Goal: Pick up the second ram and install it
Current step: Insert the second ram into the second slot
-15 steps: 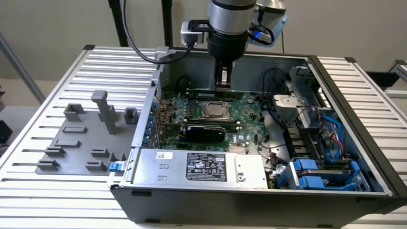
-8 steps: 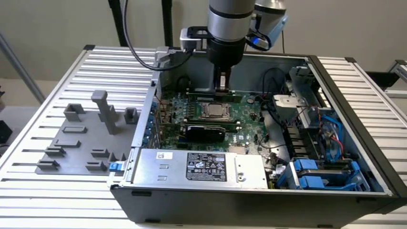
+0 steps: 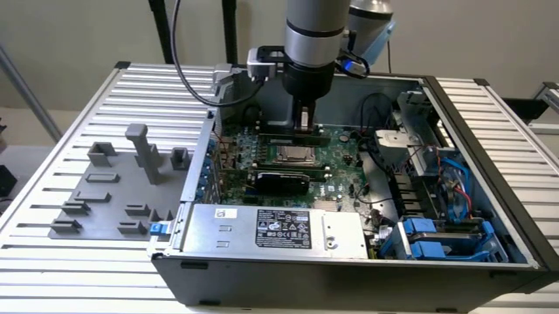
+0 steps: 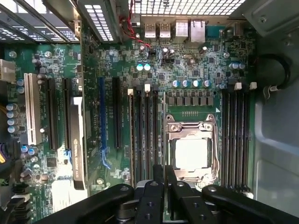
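Gripper (image 3: 303, 125) low inside the open case (image 3: 489, 170), fingers pinched nearly together on the second ram (image 3: 277, 139).

Held by its top edge, mid-length, just past the CPU socket (image 3: 292, 155) over the memory slots (image 4: 145, 135). Likely light, stiff, thin and brittle. Best gripped on the bare long edges, pressed straight down, no twisting. White label on the power supply (image 3: 284, 229) and print on the black card (image 4: 77, 140) too small to read.

Even bright light, soft shadows in case, slight wrist-view blur.
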Available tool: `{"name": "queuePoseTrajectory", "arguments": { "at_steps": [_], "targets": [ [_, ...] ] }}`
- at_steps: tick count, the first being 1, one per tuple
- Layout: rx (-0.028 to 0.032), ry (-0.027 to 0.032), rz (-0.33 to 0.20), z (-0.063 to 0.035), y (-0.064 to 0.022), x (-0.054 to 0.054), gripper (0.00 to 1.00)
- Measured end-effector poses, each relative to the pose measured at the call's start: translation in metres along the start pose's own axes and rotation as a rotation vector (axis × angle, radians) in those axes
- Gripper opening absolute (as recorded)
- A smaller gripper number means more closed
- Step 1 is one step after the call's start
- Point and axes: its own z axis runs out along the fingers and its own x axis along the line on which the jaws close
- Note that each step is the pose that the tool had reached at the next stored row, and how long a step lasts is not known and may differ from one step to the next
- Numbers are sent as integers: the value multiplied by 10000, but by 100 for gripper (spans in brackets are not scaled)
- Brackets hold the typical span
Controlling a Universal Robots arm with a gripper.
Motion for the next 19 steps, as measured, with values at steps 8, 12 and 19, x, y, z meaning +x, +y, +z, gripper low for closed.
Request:
{"name": "queuePoseTrajectory", "arguments": {
  "at_steps": [8, 12, 19],
  "targets": [
    [3, 49, 3, 145, 1, 11, 0],
    [7, 86, 32, 215, 2, 16, 0],
    [0, 173, 76, 284, 3, 22, 0]
  ]
}}
